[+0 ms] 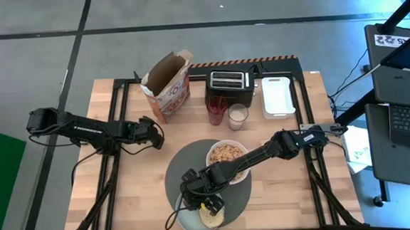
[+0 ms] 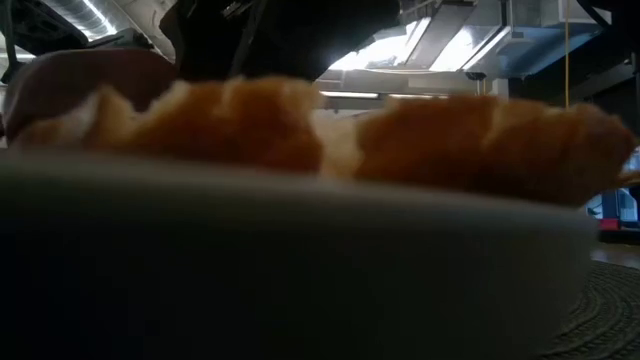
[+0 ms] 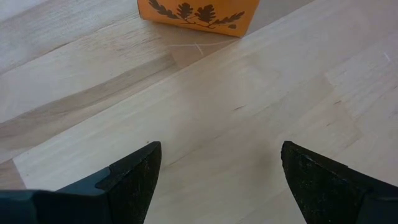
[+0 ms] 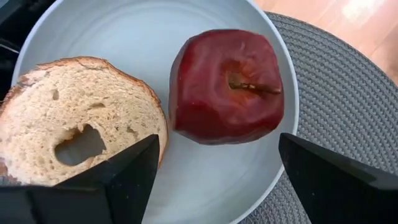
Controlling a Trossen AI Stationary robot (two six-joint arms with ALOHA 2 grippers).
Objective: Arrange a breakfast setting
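A round dark-grey placemat [image 1: 187, 166] lies at the table's near middle. A white bowl [image 1: 227, 155] full of cereal stands on its far part. At its near edge sits a pale plate [image 4: 124, 31] with a slice of bread [image 4: 74, 118] and a red apple [image 4: 227, 87] lying side by side on it. My right gripper [image 4: 217, 180] hovers open above the plate, slanting down, with the apple just ahead of the gap between its fingers. My left gripper [image 3: 217, 180] waits open over bare wood at the left [image 1: 156, 134].
Along the far side stand an open cereal box [image 1: 167, 85], a black toaster [image 1: 230, 87], a red cup [image 1: 217, 110], a glass of milk [image 1: 238, 116] and a white tray [image 1: 277, 96]. The plate [image 1: 190, 221] reaches close to the table's near edge.
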